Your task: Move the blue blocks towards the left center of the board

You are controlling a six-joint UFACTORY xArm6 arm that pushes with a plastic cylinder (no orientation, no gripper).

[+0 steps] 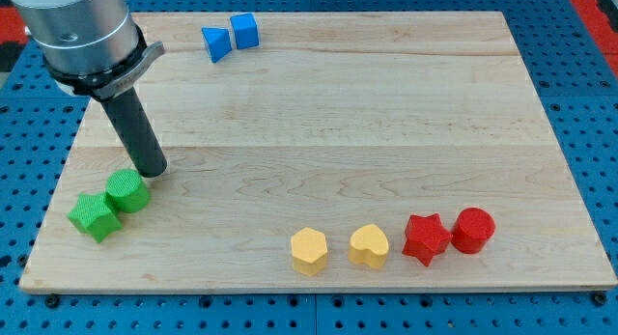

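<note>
Two blue blocks sit near the board's top edge, left of centre: a blue triangular block (215, 42) and a blue cube (245, 30) touching its right side. My tip (153, 170) rests on the board at the left, well below the blue blocks and just above a green round block (126, 191). The rod leans up to the arm's grey body at the view's top left.
A green star block (95, 216) touches the green round block at the lower left. Along the bottom lie a yellow hexagon block (309, 251), a yellow heart block (368, 245), a red star block (426, 238) and a red round block (473, 230). The wooden board (386, 132) lies on a blue pegboard.
</note>
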